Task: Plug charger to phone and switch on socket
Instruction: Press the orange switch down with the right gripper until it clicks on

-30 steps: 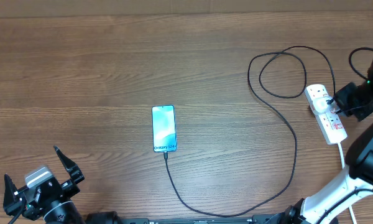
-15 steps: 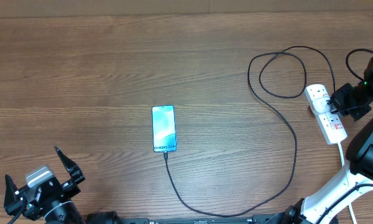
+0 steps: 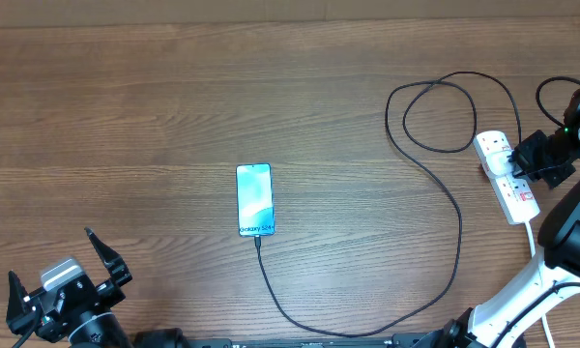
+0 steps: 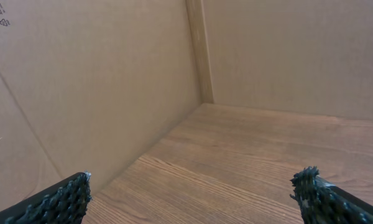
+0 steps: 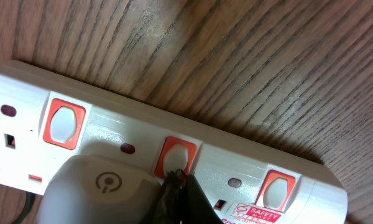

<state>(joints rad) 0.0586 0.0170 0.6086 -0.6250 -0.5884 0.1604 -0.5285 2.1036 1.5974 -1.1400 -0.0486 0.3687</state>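
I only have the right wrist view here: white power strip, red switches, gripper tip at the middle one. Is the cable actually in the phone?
Observer: From overhead, the charger runs to the phone and its end meets the phone's bottom edge. How deeply it is seated I cannot tell.
Operator: Where is the other arm?
Observer: The left gripper sits at the near left corner of the table, open and empty, far from the phone.
Operator: How does the cable lie near the strip?
Observer: It makes a wide loop on the table just left of the far end of the socket.
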